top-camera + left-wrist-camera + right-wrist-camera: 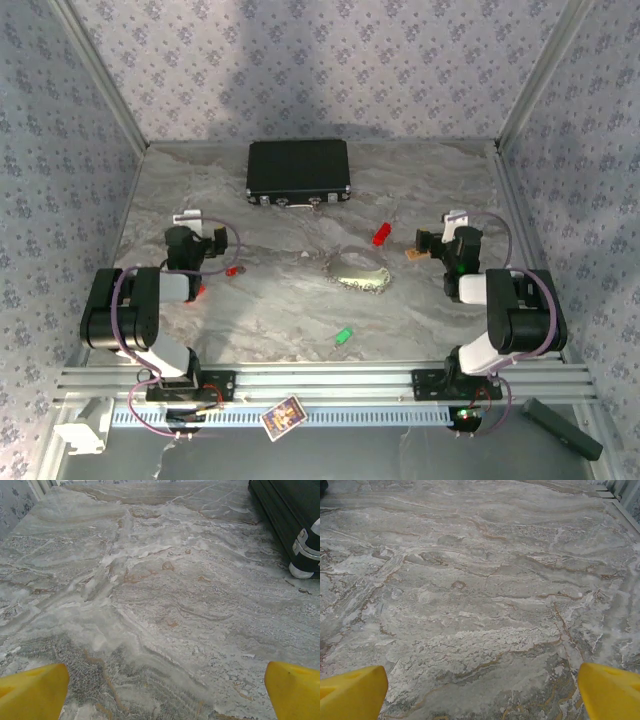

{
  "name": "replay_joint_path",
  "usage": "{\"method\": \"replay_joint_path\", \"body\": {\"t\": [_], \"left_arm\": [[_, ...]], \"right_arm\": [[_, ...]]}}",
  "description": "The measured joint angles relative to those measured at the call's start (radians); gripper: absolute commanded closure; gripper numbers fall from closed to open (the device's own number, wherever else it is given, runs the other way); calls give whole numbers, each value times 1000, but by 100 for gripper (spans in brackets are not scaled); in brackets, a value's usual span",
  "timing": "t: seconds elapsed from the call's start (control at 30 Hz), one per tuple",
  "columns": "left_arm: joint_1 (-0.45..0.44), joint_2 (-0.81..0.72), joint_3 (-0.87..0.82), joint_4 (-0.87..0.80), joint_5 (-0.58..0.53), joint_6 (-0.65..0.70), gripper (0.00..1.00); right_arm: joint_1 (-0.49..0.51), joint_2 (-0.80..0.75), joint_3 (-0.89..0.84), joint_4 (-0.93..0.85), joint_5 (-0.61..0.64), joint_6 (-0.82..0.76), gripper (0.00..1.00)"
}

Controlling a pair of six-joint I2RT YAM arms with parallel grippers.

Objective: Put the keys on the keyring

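While both claws stand wide open and hold nothing, I steer by the keyring (360, 272). It lies flat between the 2 arms, to the left of the right claw (447, 241) and a little back toward that arm's base. From the left claw (197, 241) it sits well apart to the right. Its long axis runs roughly crosswise to the way both claws point, with the right end slanting slightly toward the bases. I judge the right arm the nearer one for the ring.

A red key (380, 234) lies left of the right claw, just beyond the ring. A green key (343, 336) lies behind the ring, toward the bases. A small red key (232, 270) sits just right of and behind the left claw. The left wrist view has its yellow fingers (35, 692) spread over bare table (160, 605), so I reckon either claw must swing inward.
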Motion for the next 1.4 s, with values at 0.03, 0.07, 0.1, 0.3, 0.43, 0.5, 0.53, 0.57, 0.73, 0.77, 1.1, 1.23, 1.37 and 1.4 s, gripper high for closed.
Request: {"method": "replay_joint_path", "body": {"t": [0.03,0.07,0.1,0.3,0.43,0.5,0.53,0.57,0.73,0.77,1.1,1.23,1.37,1.4], "left_arm": [[0,0,0,0,0,0,0],[0,0,0,0,0,0,0],[0,0,0,0,0,0,0],[0,0,0,0,0,0,0],[0,0,0,0,0,0,0],[0,0,0,0,0,0,0],[0,0,0,0,0,0,0],[0,0,0,0,0,0,0],[0,0,0,0,0,0,0],[0,0,0,0,0,0,0],[0,0,0,0,0,0,0],[0,-14,1,-22,0,0,0],[0,-144,22,-164,-11,-11,0],[0,-179,34,-189,-18,-18,0]], "right_arm": [[0,0,0,0,0,0,1],[0,0,0,0,0,0,1],[0,0,0,0,0,0,1],[0,0,0,0,0,0,1],[0,0,0,0,0,0,1],[0,0,0,0,0,0,1],[0,0,0,0,0,0,1],[0,0,0,0,0,0,1],[0,0,0,0,0,0,1],[0,0,0,0,0,0,1],[-2,0,0,0,0,0,1],[-2,-43,4,-63,1,0,1],[8,-217,53,-240,12,2,1],[11,-256,66,-266,13,6,1]]}}
